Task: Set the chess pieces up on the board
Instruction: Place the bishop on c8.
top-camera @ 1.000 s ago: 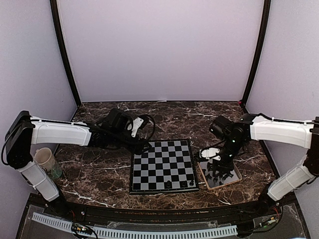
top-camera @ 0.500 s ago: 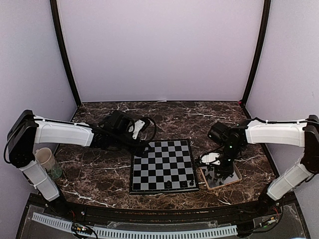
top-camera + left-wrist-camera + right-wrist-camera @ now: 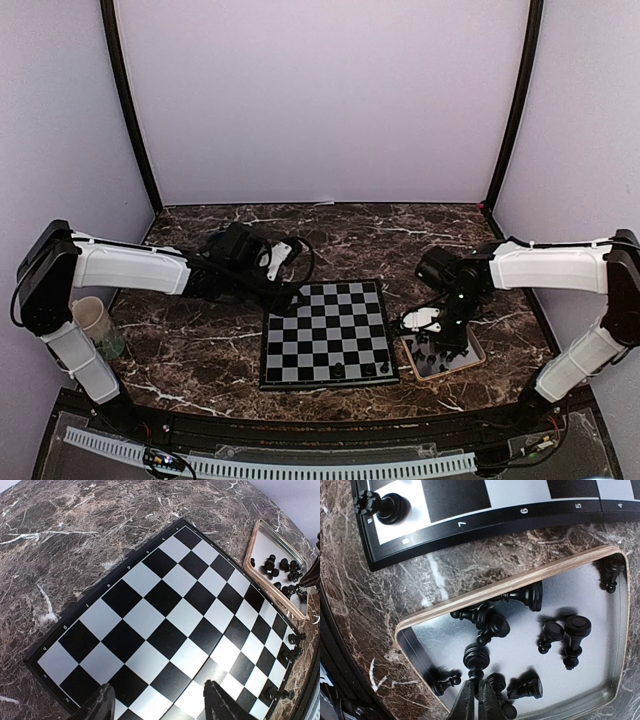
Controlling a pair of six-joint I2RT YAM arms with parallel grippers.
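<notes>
The board (image 3: 325, 333) lies flat at the table's middle; three dark chess pieces (image 3: 366, 368) stand along its near edge. The rest lie scattered in a tan-rimmed tray (image 3: 405, 350) right of it. My right gripper (image 3: 476, 694) is down in the tray (image 3: 520, 582), shut on the thin end of a lying chess piece (image 3: 476, 656); several others (image 3: 567, 635) lie around it. A rook (image 3: 382, 506) stands on the board's corner square. My left gripper (image 3: 160, 705) hangs open and empty over the board's (image 3: 165, 625) far left part, its fingers (image 3: 100, 706) wide apart.
A pale cup (image 3: 95, 322) stands at the table's left edge beside the left arm. In the left wrist view the tray (image 3: 256, 532) with its pieces (image 3: 280, 567) shows at upper right, and three standing pieces (image 3: 292, 654) line the board's right edge.
My right gripper has moved a little left and down into the tray onto a piece. My left arm has edged slightly down, toward the board.
</notes>
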